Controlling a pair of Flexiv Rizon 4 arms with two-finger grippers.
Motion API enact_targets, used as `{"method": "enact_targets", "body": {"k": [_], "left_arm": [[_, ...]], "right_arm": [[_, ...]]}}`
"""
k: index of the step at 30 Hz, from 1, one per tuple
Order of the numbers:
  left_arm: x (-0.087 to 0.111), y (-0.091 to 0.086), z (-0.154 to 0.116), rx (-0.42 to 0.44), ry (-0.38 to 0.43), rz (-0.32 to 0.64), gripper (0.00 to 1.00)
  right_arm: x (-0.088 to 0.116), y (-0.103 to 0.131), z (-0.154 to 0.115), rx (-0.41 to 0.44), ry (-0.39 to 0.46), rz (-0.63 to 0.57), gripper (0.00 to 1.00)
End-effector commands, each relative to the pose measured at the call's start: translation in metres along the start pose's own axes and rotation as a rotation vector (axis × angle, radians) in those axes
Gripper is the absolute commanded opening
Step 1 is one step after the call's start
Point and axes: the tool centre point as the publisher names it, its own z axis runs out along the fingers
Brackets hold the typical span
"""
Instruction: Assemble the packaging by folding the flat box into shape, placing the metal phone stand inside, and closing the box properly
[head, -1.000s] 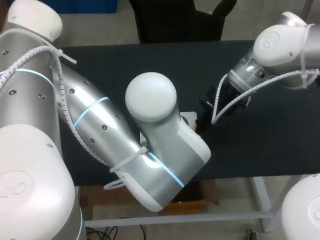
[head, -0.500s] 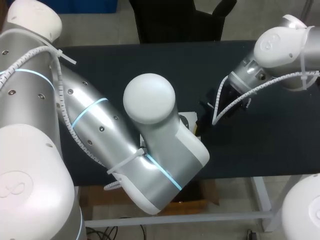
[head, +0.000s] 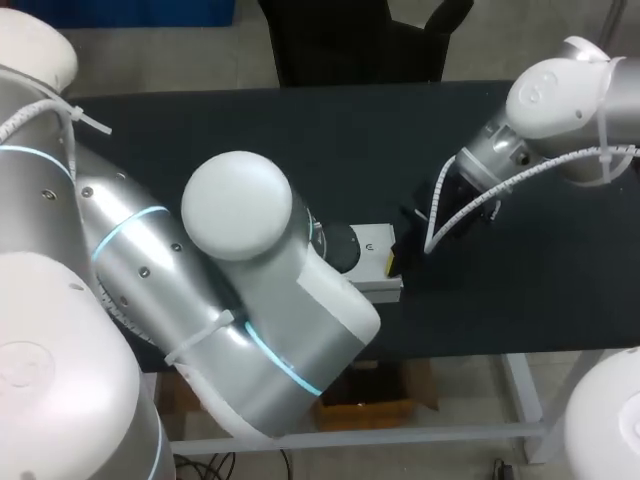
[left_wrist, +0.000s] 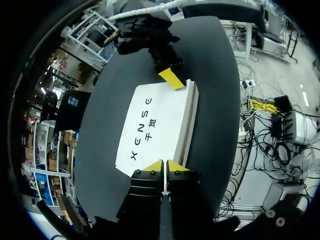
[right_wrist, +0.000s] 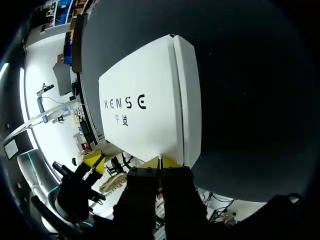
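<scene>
My left arm (head: 240, 290) comes in from the left and reaches across the near part of the dark tabletop (head: 300, 130), hiding much of it in the head view. My left tool (left_wrist: 163, 166) has its two yellow tips pressed together with only a thin seam between them. They sit right at the near short edge of the white box (left_wrist: 155, 125). I cannot tell whether they touch the cardboard.

The box (head: 378, 262) lies flat near the middle of the tabletop, toward its front edge, just past my left wrist. Its broad face is up and carries dark lettering, and one long side wall shows as a narrow pale strip. In the right wrist view the box (right_wrist: 142, 105) stretches away from my fingers, and its top face looks closed and smooth.

My right arm (head: 545, 100) comes in from the upper right and angles down toward the box's right end. My right tool (right_wrist: 160, 161) also has its yellow tips drawn together, at the box edge nearest it. Seen from the left wrist, the right tool (left_wrist: 171, 77) stands at the far end of the box, one yellow tip against that edge.
</scene>
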Motion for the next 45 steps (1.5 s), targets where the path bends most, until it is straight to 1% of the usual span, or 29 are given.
{"method": "enact_targets", "body": {"k": [1,9,22,26,33,45], "left_arm": [[-0.017,0.006,0.009,0.021,0.102,-0.019,0.00],[-0.022,0.015,0.028,-0.001,0.152,-0.058,0.00],[-0.015,0.027,0.030,-0.007,0.172,-0.073,0.00],[-0.012,0.029,0.035,-0.015,0.177,-0.073,0.00],[-0.008,0.031,0.046,-0.019,0.193,-0.074,0.00],[-0.003,0.035,0.053,-0.009,0.206,-0.076,0.00]], "right_arm": [[-0.001,0.001,0.002,0.006,0.002,-0.002,0.00],[-0.001,0.000,0.002,0.005,0.002,-0.007,0.00],[-0.003,0.000,0.003,0.007,0.004,-0.002,0.00],[-0.004,0.002,0.005,0.009,0.005,0.000,0.00],[-0.006,0.005,0.008,0.017,0.006,0.008,0.00],[-0.011,0.009,0.012,0.029,0.010,0.017,0.00]]}}
